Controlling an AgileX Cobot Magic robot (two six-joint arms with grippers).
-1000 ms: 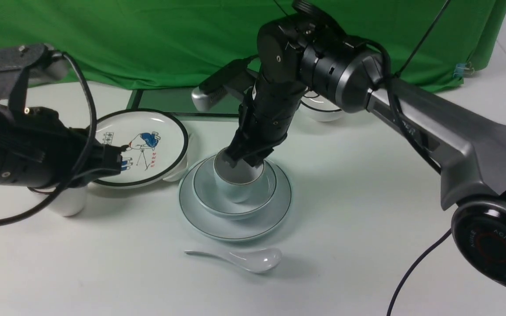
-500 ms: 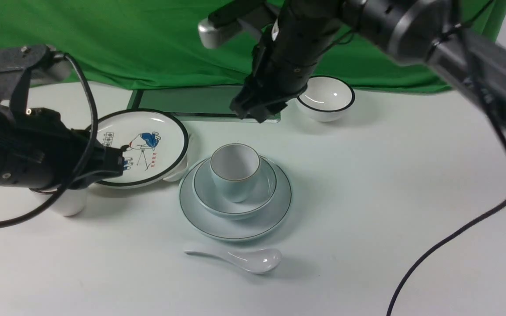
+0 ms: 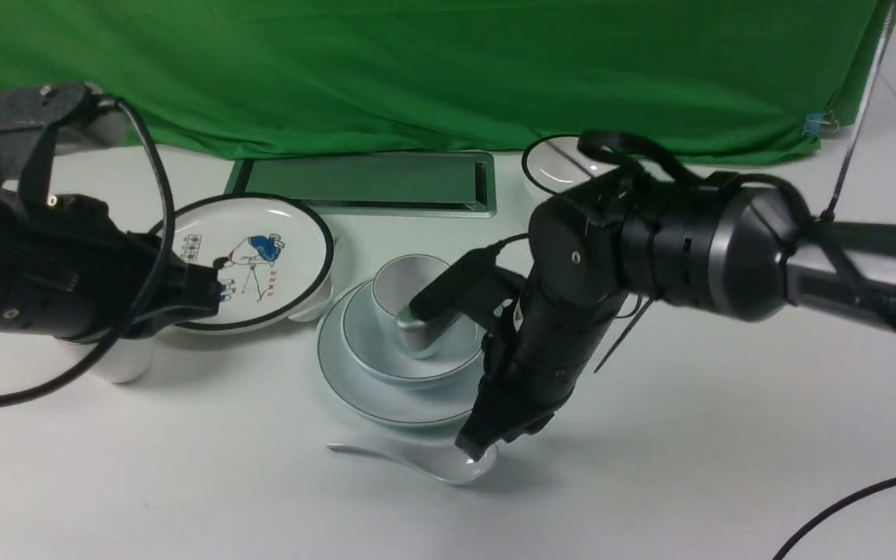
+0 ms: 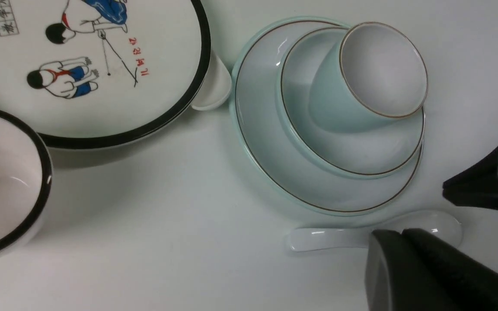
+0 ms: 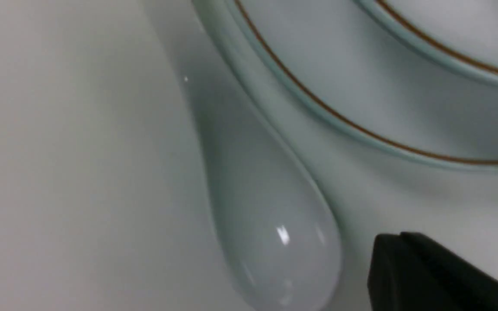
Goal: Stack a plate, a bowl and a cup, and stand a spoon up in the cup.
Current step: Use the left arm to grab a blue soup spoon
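The pale blue plate [image 3: 355, 393] lies mid-table with the bowl [image 3: 374, 354] in it and the cup [image 3: 405, 284] standing upright in the bowl. This stack also shows in the upper right part of the left wrist view: plate [image 4: 257, 129], bowl [image 4: 314, 142], cup [image 4: 383, 71]. The white spoon [image 3: 417, 459] lies flat on the table in front of the plate. My right gripper [image 3: 477, 451] is low at the spoon's bowl end, shut and empty. Its tips [image 5: 398, 236] sit just beside the spoon [image 5: 270, 242]. My left gripper [image 3: 211, 292] hovers shut and empty over the picture plate, its fingers [image 4: 387, 242] pressed together.
A white black-rimmed plate with cartoon figures [image 3: 261, 257] sits left of the stack. A white cup [image 3: 117, 362] stands under my left arm. A white black-rimmed bowl [image 3: 549, 167] is at the back, partly behind my right arm. A grey-green panel [image 3: 362, 183] lies before the green cloth.
My right gripper let go of the cup, rose away from it, then dropped down to the spoon's bowl end and closed empty. The left arm stayed still.
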